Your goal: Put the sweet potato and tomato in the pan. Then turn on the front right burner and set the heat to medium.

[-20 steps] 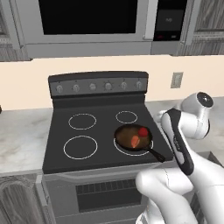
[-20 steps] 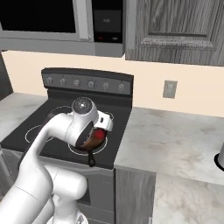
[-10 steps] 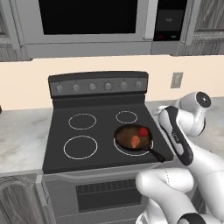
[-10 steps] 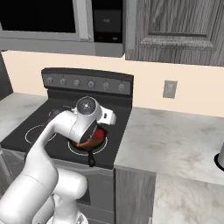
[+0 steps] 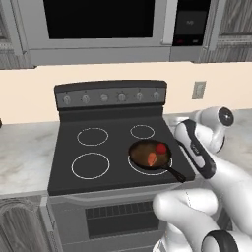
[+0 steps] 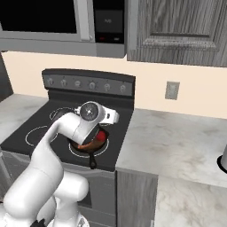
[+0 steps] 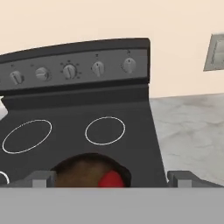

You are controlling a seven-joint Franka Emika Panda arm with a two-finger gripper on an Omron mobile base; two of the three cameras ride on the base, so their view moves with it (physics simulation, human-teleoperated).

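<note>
On the far control panel, the small stiff knobs (image 7: 128, 65) want a light pinch; jaws stand wide, empty, with tomato (image 5: 161, 147) and sweet potato (image 5: 152, 158) in the pan (image 5: 142, 150).

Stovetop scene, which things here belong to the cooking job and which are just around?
Job: pan on the front right burner, holding the sweet potato and tomato; stove knobs; open gripper.
Just around: microwave, wall outlet, cabinet, other burners.

Sweet potato (image 5: 152, 158), tomato (image 5: 161, 147) inside pan (image 5: 139, 150) on front right burner (image 5: 135, 167).
</note>
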